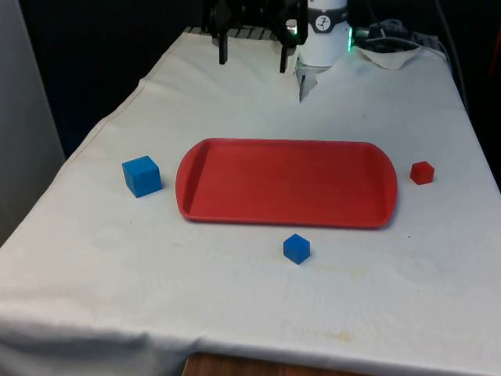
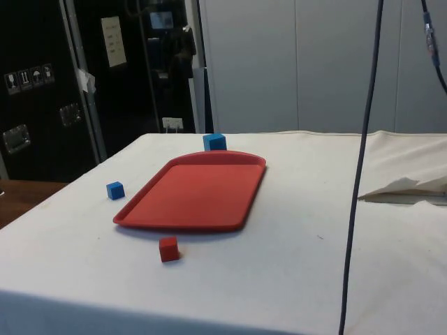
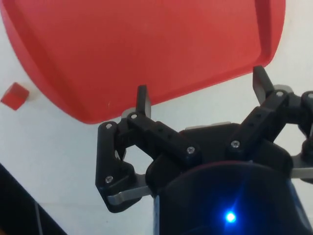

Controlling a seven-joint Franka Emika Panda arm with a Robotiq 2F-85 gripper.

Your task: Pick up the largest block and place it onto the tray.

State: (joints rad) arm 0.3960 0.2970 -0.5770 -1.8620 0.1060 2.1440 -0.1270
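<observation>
Surface (image 1: 235, 313): covered by a white cloth, lightly creased.

Tray (image 1: 286, 182): red, oblong with rounded corners and a raised rim, lying flat at the middle of the surface; nothing lies in it.

Large blue block (image 1: 142, 175): the biggest of the three, resting on the cloth just off the tray's short end, on the front view's left. In the side view it sits behind the tray's far rim.

Small blue block (image 1: 297, 248): on the cloth near the tray's long near edge, apart from it.

Red block (image 1: 422, 172): small, on the cloth off the tray's other short end, on the front view's right.

Gripper (image 1: 252, 53): black, raised above the far end of the surface, fingers spread wide and holding nothing.

Cabinets in the side view carry small stickers and a pale notice; none is readable.
</observation>
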